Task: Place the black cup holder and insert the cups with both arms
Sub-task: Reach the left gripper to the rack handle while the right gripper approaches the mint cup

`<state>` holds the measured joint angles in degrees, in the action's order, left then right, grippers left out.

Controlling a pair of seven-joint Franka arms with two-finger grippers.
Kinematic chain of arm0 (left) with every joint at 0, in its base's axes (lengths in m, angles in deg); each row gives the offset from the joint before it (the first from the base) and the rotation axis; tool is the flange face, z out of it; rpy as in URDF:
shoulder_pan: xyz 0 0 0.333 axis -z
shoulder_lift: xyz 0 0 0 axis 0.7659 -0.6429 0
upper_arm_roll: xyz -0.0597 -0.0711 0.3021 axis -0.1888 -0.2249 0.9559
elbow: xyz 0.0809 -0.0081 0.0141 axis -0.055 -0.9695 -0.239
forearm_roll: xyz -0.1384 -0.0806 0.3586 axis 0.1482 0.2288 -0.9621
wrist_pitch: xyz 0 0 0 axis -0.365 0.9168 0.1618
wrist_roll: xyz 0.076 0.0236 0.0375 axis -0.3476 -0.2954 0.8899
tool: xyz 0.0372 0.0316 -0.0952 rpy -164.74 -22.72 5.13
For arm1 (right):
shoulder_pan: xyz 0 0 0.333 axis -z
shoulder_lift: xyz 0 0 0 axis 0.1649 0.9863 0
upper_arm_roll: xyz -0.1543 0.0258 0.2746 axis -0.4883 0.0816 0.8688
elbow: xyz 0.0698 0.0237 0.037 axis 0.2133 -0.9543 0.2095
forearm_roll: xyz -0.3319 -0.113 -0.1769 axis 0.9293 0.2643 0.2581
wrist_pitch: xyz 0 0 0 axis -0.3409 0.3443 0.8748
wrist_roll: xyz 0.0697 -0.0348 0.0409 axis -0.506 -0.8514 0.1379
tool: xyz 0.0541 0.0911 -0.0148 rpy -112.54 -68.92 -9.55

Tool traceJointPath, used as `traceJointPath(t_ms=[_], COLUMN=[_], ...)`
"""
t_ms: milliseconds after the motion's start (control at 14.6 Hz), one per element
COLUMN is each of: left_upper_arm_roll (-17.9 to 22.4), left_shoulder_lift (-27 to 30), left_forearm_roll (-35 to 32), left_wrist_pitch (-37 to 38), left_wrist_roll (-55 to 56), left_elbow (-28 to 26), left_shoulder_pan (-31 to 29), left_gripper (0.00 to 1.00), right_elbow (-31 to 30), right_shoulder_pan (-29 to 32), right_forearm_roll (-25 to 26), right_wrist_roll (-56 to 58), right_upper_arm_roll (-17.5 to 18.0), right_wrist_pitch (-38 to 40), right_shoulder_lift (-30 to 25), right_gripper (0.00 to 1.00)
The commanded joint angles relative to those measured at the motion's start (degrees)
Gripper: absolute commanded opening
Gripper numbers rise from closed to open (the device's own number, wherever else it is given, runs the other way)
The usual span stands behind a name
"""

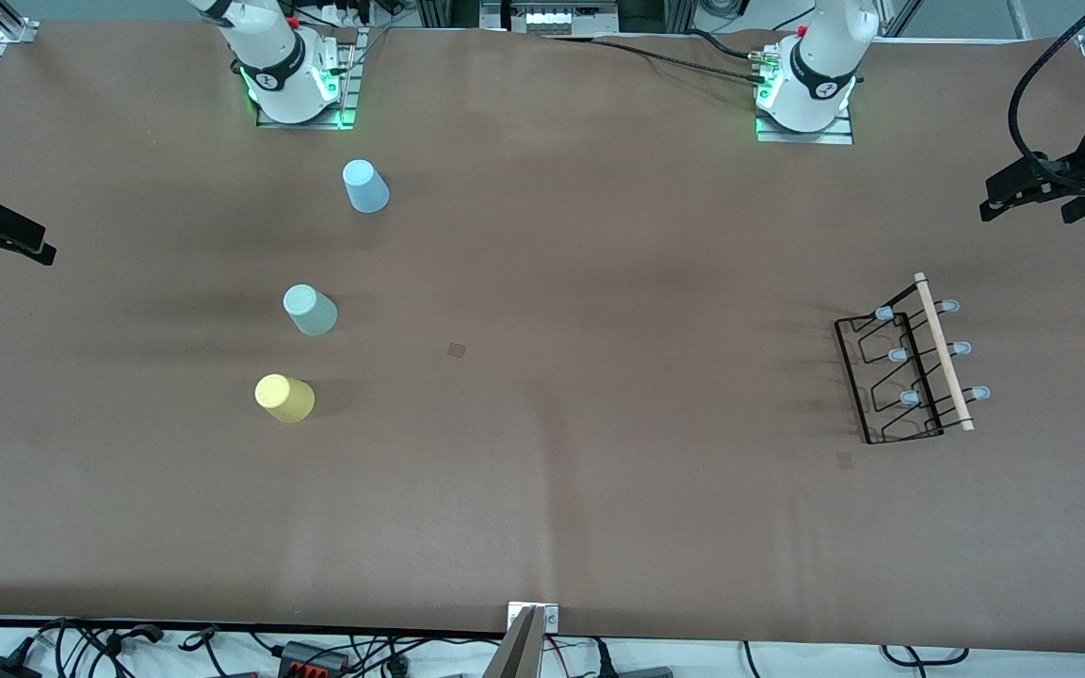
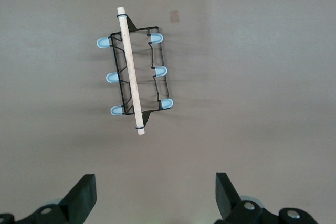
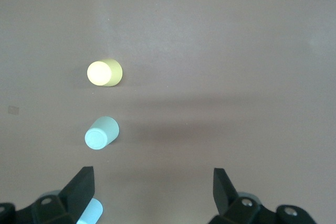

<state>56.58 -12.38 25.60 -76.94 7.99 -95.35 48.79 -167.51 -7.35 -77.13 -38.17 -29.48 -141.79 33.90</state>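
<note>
The black cup holder [image 1: 914, 367] stands on the table toward the left arm's end, wooden rod on top, with several blue-grey capped pegs. It also shows in the left wrist view [image 2: 134, 72]. Three cups stand closed end up toward the right arm's end: light blue [image 1: 365, 186], mint green [image 1: 310, 310] and yellow [image 1: 284, 397], the yellow nearest the front camera. My left gripper [image 1: 1004, 193] [image 2: 155, 198] is open and empty, high up beside the holder. My right gripper [image 1: 29, 243] [image 3: 152, 195] is open and empty, high up beside the cups. The right wrist view shows the yellow cup [image 3: 105, 72], the mint cup [image 3: 102, 132] and part of the light blue cup [image 3: 90, 211].
The brown table cover [image 1: 542, 471] carries two small tape marks [image 1: 457, 349] [image 1: 845, 459]. The arm bases [image 1: 293, 85] [image 1: 806, 94] stand at the table edge farthest from the front camera. Cables and a clamp [image 1: 533, 621] line the nearest edge.
</note>
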Motion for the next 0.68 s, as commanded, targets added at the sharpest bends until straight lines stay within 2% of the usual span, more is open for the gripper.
traceJointPath(t_ms=[0,410,614], left_upper_arm_roll=[0.52,0.61,0.35], left_shoulder_lift=[-0.22,-0.39,-1.8], left_forearm_roll=[-0.22,-0.4,-2.6], left_wrist_pitch=[1.37,1.37,6.62], left_wrist_roll=[0.14,0.22,0.22], left_elbow=[0.95,1.12,2.7], left_shoulder_pan=[0.49,0.49,0.58], left_gripper=[1.0,1.0,1.0], right_elbow=[1.27,1.09,0.57], right_shoulder_pan=[0.32,0.5,0.06], right_forearm_roll=[-0.9,-0.99,-0.99], right_wrist_roll=[-0.32,-0.4,-0.4], right_upper_arm_roll=[0.14,0.05,0.23], right_wrist_pitch=[0.43,0.78,1.31], right_shoulder_lift=[0.52,0.52,0.95], right_gripper=[1.0,1.0,1.0])
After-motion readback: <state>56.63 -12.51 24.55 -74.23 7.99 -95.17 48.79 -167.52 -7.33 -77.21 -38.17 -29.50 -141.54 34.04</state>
